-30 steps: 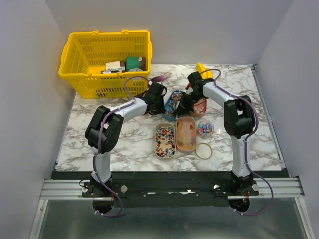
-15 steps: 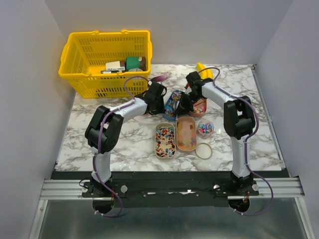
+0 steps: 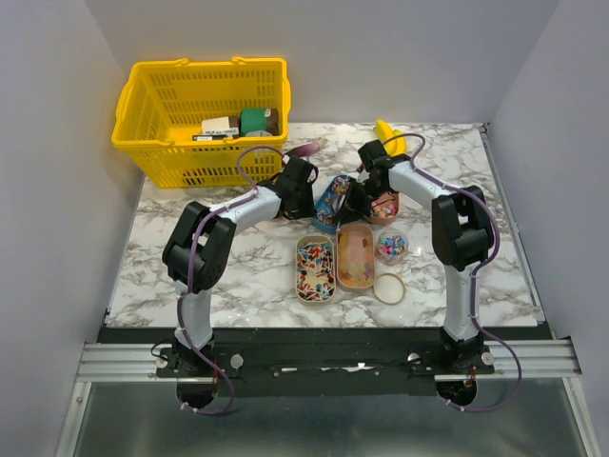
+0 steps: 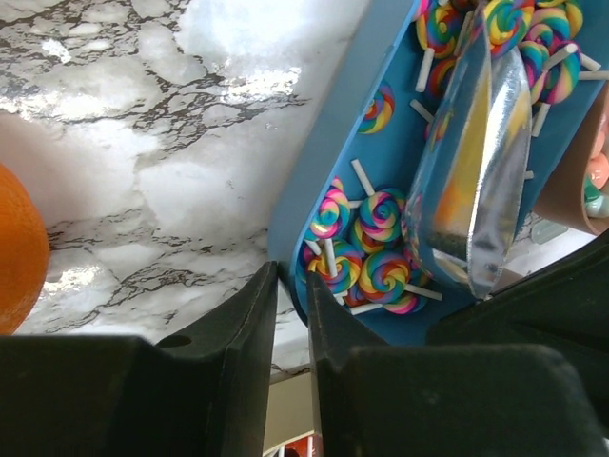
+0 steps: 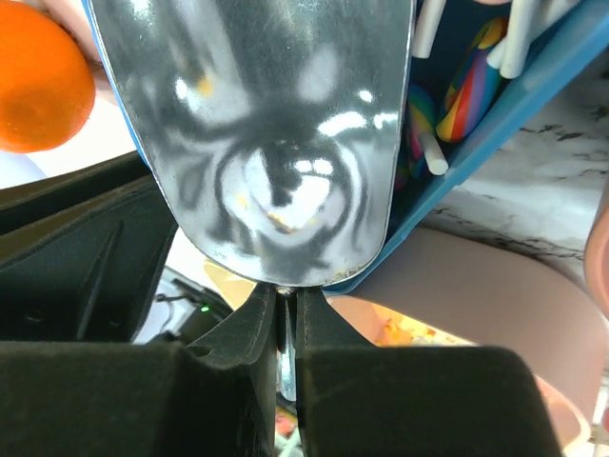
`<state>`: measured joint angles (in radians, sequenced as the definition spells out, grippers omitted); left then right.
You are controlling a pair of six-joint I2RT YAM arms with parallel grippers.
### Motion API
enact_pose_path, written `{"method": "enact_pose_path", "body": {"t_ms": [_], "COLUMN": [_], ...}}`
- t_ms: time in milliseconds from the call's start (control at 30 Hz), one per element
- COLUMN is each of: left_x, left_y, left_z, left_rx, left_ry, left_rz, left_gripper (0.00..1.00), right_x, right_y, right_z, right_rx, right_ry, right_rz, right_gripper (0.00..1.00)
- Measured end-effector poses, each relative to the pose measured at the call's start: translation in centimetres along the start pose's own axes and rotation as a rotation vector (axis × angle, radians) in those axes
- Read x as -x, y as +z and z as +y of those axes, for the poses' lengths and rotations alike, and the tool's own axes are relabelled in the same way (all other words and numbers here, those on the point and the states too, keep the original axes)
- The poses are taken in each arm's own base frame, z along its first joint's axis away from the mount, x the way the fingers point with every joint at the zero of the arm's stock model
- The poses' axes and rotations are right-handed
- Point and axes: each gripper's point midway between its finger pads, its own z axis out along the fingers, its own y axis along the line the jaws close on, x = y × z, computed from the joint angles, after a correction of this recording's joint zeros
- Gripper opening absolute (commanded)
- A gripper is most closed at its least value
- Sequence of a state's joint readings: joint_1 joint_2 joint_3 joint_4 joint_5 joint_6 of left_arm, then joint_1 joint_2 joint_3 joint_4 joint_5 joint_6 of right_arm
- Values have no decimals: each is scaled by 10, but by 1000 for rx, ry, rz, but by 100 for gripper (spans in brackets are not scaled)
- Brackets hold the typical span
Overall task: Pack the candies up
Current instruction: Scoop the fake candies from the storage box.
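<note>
Left gripper: black fingers nearly together, pinching the rim of the blue tray.
Right gripper: fingers pressed together on the handle of a shiny metal scoop.
Blue tray: rainbow swirl lollipops on white sticks inside it and the mirror-like silver scoop over them; between the two grippers at mid-table.
Candies: tiny mixed-colour pieces fill an oval tray; paler orange-pink ones lie in the second oval tray touching it, and more in a small round cup.
Lid: flat round disc near the cup.
Orange: smooth, round, beside the blue tray.
Table: white marble with grey veins.
Basket: yellow plastic lattice at the far left.
</note>
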<state>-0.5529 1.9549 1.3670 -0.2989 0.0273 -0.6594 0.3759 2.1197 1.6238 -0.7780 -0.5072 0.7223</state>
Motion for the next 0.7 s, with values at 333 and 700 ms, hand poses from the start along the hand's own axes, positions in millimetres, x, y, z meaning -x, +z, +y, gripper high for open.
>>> {"method": "enact_pose_path", "body": {"t_ms": [333, 700], "left_x": [0, 4], "left_y": [1, 9], "left_z": [12, 7], "left_rx": [37, 26], "left_ry": [7, 27], "left_rz": [10, 1], "left_gripper": [49, 15], "right_x": [-11, -3], "right_y": [-2, -7], "right_z": [14, 27], "right_rx": [108, 191], "right_ry": [177, 395], "right_rz": [82, 113], "right_gripper": [1, 1]}}
